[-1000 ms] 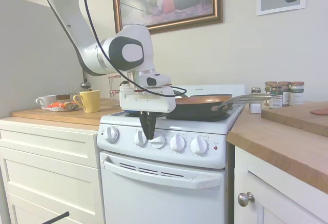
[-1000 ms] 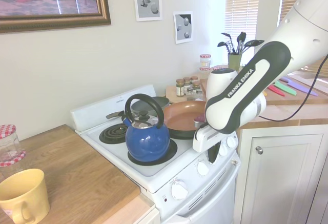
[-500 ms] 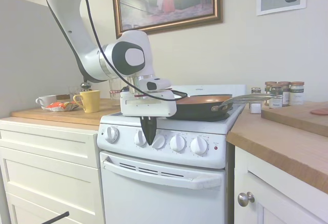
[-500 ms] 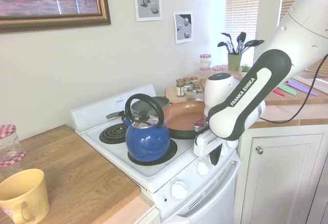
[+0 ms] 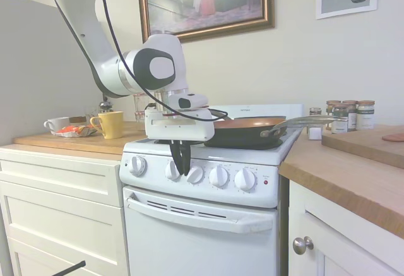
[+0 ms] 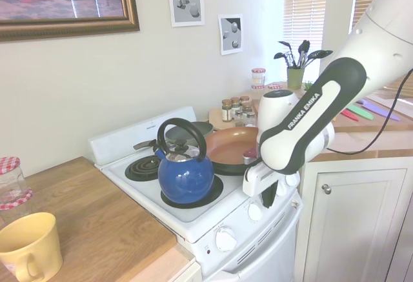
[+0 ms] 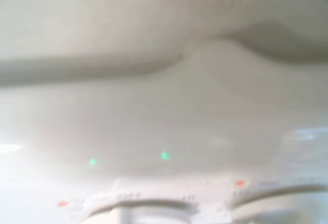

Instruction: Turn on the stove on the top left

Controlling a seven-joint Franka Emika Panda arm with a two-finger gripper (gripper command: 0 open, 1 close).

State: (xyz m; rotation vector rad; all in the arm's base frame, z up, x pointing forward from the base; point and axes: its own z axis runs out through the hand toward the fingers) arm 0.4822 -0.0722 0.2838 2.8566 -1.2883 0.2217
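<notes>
I have the stove [image 5: 208, 225] square in the first exterior view: a white enamel range set between wooden tables, with a row of five round white knobs and a small red light [image 5: 266, 182] on its glossy front panel. My hand [image 5: 181, 167] hangs fingers-down in front of that panel, its dark fingers over the gap between the second knob [image 5: 172, 170] and the third knob [image 5: 194, 175] from the left. The fingers sit close together, but from these angles I cannot tell whether they are clenched on a knob or just beside it. In the second exterior view the hand [image 6: 268, 196] shows as a dark wedge under the white wrist block.

On the cooktop a shiny blue kettle [image 6: 185, 175] with a looped black handle stands on a front coil, and a copper-coloured frying pan [image 5: 243, 131] with a metal handle sits on the burner beside it. A black coil burner [image 6: 143, 168] lies bare at the back. A yellow mug [image 5: 110, 124] stands on the wooden table to the left.

The wrist view is a blurred wash of white enamel, with rounded knob tops at its lower edge.

Against half a second ago, the hand has barely moved along the panel; a second ago it was in nearly the same place.
</notes>
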